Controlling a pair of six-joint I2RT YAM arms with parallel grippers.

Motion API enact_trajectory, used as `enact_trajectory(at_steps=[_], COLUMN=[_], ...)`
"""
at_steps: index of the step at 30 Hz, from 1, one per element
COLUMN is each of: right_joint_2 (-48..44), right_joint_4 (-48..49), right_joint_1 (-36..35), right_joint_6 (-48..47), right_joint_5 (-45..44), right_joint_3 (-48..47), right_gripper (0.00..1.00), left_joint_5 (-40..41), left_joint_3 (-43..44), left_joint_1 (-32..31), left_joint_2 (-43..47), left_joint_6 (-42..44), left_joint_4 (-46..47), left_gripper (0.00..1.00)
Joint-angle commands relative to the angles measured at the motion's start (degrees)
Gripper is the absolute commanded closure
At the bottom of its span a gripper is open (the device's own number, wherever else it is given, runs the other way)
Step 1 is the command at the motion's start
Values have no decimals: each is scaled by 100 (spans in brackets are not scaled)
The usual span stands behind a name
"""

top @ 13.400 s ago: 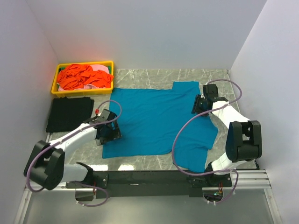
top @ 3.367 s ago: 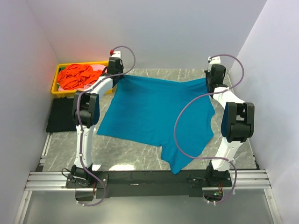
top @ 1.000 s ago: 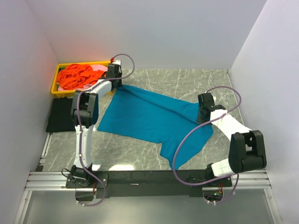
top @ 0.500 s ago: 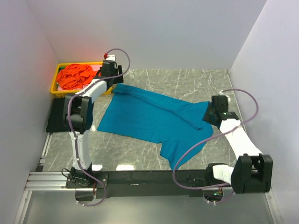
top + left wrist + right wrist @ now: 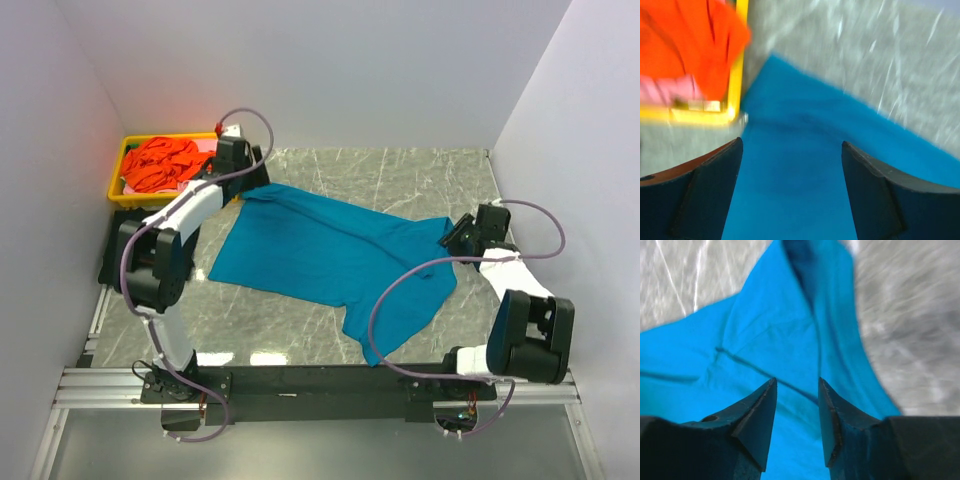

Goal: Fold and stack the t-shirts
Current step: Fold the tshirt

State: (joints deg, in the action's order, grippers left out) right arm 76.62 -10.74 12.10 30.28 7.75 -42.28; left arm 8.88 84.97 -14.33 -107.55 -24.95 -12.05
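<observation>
Lying rumpled, teal t-shirt (image 5: 330, 255) runs diagonally far-left to near-right; both jaws released, empty.

View motion-blurred; left gripper (image 5: 791, 145) with dark jaws spread wide, nothing between them; teal-blue t-shirt (image 5: 810, 125) beneath, filling lower frame; yellow tray (image 5: 736, 80) upper left, just beside the cloth edge, holding orange-red t-shirt (image 5: 685, 40) and pink t-shirt (image 5: 665, 90); grey marble table (image 5: 850, 45) upper right

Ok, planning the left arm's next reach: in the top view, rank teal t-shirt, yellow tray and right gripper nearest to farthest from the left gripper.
1. teal t-shirt, its far-left corner right under the left gripper.
2. yellow tray, close beside it, further left.
3. right gripper, far across at the shirt's right edge.
</observation>
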Motion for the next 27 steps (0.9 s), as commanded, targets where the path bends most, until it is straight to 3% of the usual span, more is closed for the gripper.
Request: enact_trajectory(at_steps=[1,7,8,10,18,27], right_joint_2=[317,854,907,1056,1575,1567], right_joint_4=[450,468,494,591,381,46], right_joint_1=[21,12,12,21,302,618], right_joint_6=[250,171,197,206,92,-163], right_joint_5=[867,1036,1010,826,965,781], right_joint_3=[158,317,334,343,28,-386], right_gripper=[55,57,57,57,57,56], left_joint_5=[254,254,237,280,131,-492], left_joint_3=[-594,-1720,-1842,-1905,-3046,-5112], left_joint_1=[-105,-167,-193,-272,-343,-553], left_joint_2=[444,586,560,428,884,2763], left_joint_6=[-458,-634,-660,-713,-1231,-2320], left_joint_4=[-648,-745,-772,-1034,-1405,-1519], left_gripper=[17,32,42,51,53,51])
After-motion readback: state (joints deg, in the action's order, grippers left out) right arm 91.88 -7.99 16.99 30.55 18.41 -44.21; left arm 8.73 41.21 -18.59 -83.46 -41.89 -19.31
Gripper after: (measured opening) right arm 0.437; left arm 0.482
